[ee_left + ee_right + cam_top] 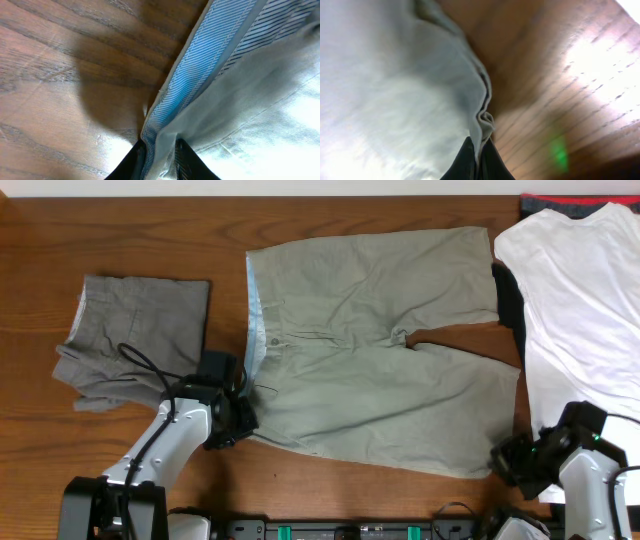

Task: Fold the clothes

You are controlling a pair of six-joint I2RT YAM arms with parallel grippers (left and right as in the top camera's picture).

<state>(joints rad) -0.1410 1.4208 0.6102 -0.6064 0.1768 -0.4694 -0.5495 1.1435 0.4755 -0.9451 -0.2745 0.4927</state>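
The clothes in play are light khaki trousers, short-legged, lying flat mid-table with the waistband to the left. My left gripper is at the near waistband corner. In the left wrist view my left gripper is part open around the waistband edge, whose blue striped lining shows. My right gripper is at the near leg's hem corner. The right wrist view shows my right gripper pinched shut on a bunched fold of the khaki cloth.
Folded darker grey trousers lie at the left, just beyond my left arm. A white T-shirt is spread at the right edge over a dark garment. Bare wooden table shows behind and between them.
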